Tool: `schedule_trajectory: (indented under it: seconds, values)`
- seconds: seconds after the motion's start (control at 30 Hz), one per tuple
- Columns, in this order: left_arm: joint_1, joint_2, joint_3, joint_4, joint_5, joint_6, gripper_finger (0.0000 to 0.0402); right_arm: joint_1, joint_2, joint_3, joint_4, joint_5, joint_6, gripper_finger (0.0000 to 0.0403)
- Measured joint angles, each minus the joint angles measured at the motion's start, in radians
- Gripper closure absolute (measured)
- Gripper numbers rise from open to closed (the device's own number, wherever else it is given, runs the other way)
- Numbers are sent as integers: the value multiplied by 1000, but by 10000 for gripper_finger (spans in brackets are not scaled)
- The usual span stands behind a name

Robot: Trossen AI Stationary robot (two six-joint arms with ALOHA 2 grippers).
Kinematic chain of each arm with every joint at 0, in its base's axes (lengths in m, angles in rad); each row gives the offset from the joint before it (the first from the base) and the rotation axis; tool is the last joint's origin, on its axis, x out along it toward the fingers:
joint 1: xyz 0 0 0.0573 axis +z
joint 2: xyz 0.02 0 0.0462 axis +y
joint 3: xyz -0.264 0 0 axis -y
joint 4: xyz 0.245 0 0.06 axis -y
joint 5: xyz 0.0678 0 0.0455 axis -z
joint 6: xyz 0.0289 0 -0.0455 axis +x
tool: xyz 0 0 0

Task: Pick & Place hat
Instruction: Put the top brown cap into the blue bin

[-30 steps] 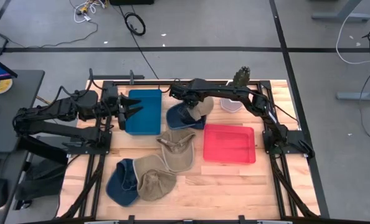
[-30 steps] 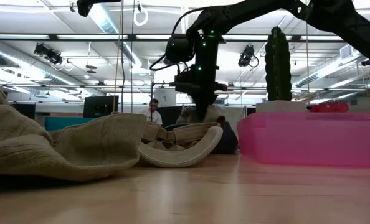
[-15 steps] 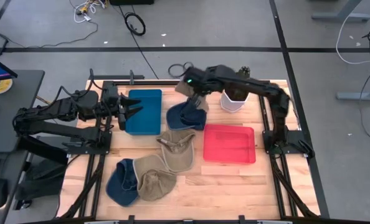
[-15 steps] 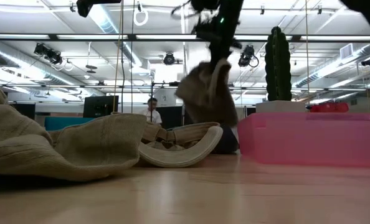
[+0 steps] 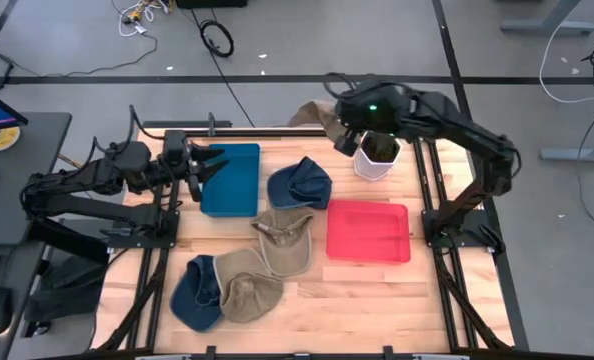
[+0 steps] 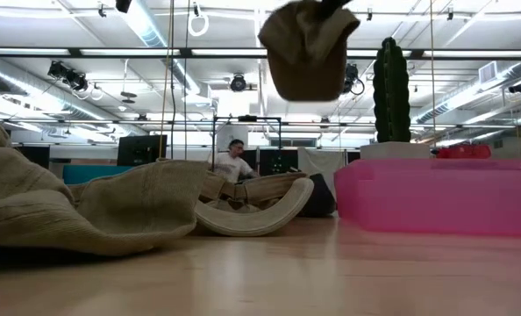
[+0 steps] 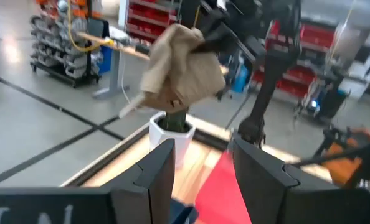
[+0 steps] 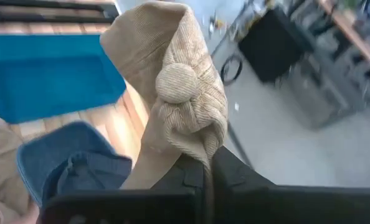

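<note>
- Near the worktop's [image 5: 307,295] front-left corner lie a blue hat [image 5: 192,292] and a tan hat [image 5: 247,288], touching each other.
- Just behind them, at mid-worktop, sits another tan hat [image 5: 283,238]; beside it, toward the right edge, is the pink tray [image 5: 367,232].
- Farther back a second blue hat [image 5: 301,183] rests between the blue bin [image 5: 229,180] and the white pot [image 5: 373,164].
- The left gripper [image 5: 199,167] waits at the left edge by the blue bin, fingers parted and holding nothing.
- At the far edge, the right gripper [image 5: 339,119] is clenched on the beige hat [image 8: 172,87], which hangs in the air above the rear rim.
- A cactus [image 6: 391,89] stands in the white pot.
</note>
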State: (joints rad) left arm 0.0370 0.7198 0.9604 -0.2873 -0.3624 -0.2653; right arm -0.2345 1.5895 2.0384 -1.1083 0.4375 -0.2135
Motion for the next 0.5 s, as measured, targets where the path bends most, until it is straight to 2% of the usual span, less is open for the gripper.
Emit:
schedule_trajectory:
  seconds: [0.23,0.3,0.5]
  values:
    - [27,1,0,74,-1,0,236,59,-23,0,68,-115,-190,403]
    - [28,14,0,115,-1,3,236,83,-9,1,105,-117,-219,403]
    - [7,87,1,287,86,175,236,104,47,-1,171,-116,-220,403]
